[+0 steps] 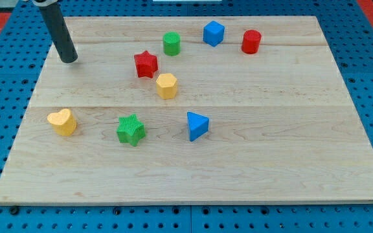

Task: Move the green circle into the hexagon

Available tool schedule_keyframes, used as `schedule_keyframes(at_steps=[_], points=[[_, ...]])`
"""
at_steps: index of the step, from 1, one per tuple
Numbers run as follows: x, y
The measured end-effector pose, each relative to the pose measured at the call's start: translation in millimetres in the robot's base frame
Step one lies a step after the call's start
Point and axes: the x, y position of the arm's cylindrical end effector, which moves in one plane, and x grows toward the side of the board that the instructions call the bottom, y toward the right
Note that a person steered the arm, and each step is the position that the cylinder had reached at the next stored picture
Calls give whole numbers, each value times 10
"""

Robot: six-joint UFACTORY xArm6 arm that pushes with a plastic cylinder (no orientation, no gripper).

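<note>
The green circle (171, 44), a short cylinder, stands near the view's top, left of centre. The yellow hexagon (166, 85) lies just below it, a short gap apart. A red star (146, 64) sits between them, slightly to the left, close to both. My tip (69, 60) rests on the board at the view's upper left, far to the left of the green circle and touching no block.
A blue cube-like block (214, 33) and a red cylinder (251, 41) stand right of the green circle. A yellow heart (62, 121), a green star (131, 129) and a blue triangle (197, 125) lie in a row lower down. The wooden board (290, 149) lies on a blue pegboard.
</note>
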Motion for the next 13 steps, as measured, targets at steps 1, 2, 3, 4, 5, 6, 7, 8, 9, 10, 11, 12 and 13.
schedule_keyframes(at_steps=[1, 2, 3, 4, 5, 6, 7, 8, 9, 10, 11, 12, 13], points=[[0, 0], [-31, 261], [-39, 239], [218, 339], [328, 329], [450, 694], [142, 851], [-362, 1416], [-776, 1773], [-571, 1980], [33, 1364], [-466, 1514], [-636, 1998]])
